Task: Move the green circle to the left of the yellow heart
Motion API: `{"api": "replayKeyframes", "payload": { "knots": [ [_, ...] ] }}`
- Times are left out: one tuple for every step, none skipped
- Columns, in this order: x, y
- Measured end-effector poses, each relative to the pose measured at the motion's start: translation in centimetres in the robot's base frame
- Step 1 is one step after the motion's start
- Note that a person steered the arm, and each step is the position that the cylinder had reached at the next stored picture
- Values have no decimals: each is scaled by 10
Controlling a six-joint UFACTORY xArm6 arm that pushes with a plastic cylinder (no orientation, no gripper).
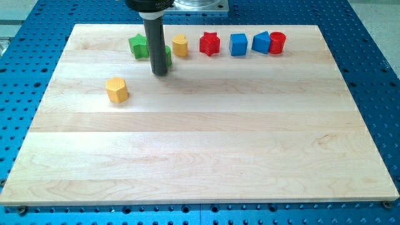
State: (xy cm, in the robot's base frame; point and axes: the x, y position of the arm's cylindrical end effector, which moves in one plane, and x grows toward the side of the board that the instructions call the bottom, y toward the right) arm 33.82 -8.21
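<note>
A dark rod is seen standing on a pale wooden board, which is laid on a blue perforated table. My tip is planted near the view's top, left of centre. No pincer is carried on this arm, so no open or closed state can be told; the rod ends bluntly on the wood.

The green circle is largely hidden behind the rod, with only a sliver shown at the rod's right edge. It is placed just left of the yellow heart and slightly below it; whether the two are touching cannot be told. My tip is set just below the circle, apparently against it.

A green star is partly covered by the rod on its right side and is found just left of the circle. To the right of the heart, a row is formed along the board's top edge by a red star, a blue square block, a second blue block of unclear shape, and a red cylinder, the last two being pressed side by side.

A yellow hexagon is left alone lower on the board, well to the left of my tip
</note>
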Motion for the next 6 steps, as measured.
{"api": "replayKeyframes", "payload": {
  "knots": [
    [-6, 1],
    [1, 7],
    [-3, 24],
    [-27, 29],
    [-34, 20],
    [19, 16]
  ]
}}
